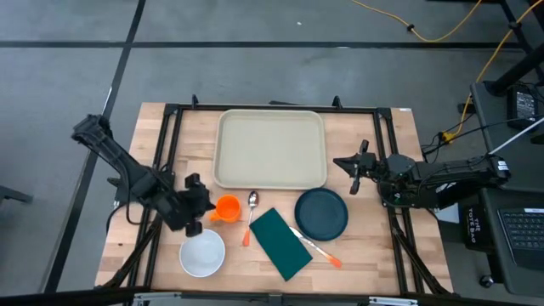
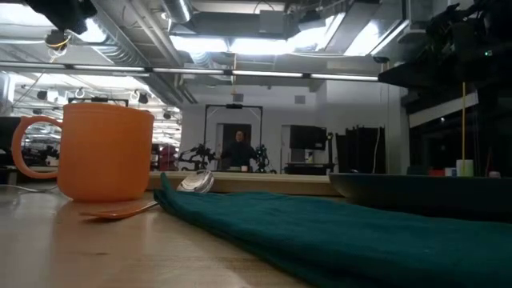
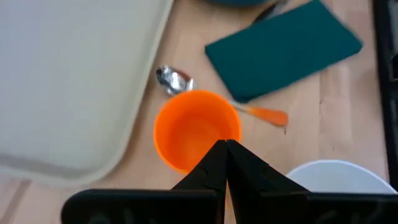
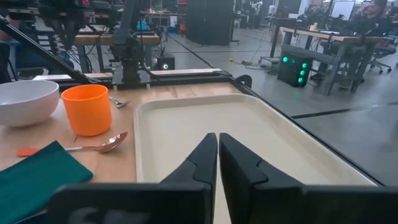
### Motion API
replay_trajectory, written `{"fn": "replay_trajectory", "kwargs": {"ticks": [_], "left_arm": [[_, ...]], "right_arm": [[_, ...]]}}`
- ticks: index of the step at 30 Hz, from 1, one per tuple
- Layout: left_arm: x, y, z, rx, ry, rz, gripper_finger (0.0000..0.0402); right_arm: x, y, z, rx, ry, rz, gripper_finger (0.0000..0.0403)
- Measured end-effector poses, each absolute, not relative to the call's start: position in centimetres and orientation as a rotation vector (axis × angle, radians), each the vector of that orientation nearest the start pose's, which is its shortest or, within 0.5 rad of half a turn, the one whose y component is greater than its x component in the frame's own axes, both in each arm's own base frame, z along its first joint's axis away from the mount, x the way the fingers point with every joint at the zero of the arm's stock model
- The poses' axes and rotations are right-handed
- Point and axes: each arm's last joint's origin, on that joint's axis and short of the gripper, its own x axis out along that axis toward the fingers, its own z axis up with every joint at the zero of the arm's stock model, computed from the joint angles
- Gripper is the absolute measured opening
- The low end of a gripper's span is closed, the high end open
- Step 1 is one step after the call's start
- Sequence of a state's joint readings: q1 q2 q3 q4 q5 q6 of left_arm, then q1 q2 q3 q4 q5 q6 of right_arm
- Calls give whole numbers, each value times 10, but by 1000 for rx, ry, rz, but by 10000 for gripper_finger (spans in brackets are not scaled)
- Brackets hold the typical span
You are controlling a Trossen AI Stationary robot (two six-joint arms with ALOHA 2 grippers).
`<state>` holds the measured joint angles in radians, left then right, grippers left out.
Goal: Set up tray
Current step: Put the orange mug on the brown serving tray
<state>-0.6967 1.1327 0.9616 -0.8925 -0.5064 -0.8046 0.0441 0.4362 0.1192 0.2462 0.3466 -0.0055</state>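
The beige tray [image 1: 272,149] lies at the table's far middle with nothing on it. Near its front left corner stands an orange cup [image 1: 227,208], upright on its base. My left gripper [image 1: 200,204] is shut just left of the cup. In the left wrist view its fingertips [image 3: 225,144] hover over the cup's rim [image 3: 196,134]; the low view shows the cup [image 2: 104,152] untouched. My right gripper [image 1: 350,166] waits at the tray's right edge, level, pointing across the tray [image 4: 249,143], its fingers [image 4: 217,140] together and holding nothing.
A spoon [image 1: 252,212] with an orange handle lies beside the cup. A dark green napkin [image 1: 280,242] lies at the front middle, with a second orange-handled utensil [image 1: 314,246] across its right edge. A dark round plate [image 1: 321,212] sits right of the napkin. A white bowl [image 1: 202,252] stands front left.
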Motion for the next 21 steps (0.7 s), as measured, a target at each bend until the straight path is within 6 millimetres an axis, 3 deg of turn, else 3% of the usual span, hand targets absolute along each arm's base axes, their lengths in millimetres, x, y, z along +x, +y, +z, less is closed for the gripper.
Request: {"fn": "replay_trajectory", "kwargs": {"ticks": [10, 21], "left_arm": [[188, -140, 286, -179, 969, 242, 3], [187, -140, 280, -261, 1129, 203, 3]], "right_arm": [[127, -4, 189, -18, 66, -303, 20], [127, -4, 189, -16, 66, -303, 19]]}}
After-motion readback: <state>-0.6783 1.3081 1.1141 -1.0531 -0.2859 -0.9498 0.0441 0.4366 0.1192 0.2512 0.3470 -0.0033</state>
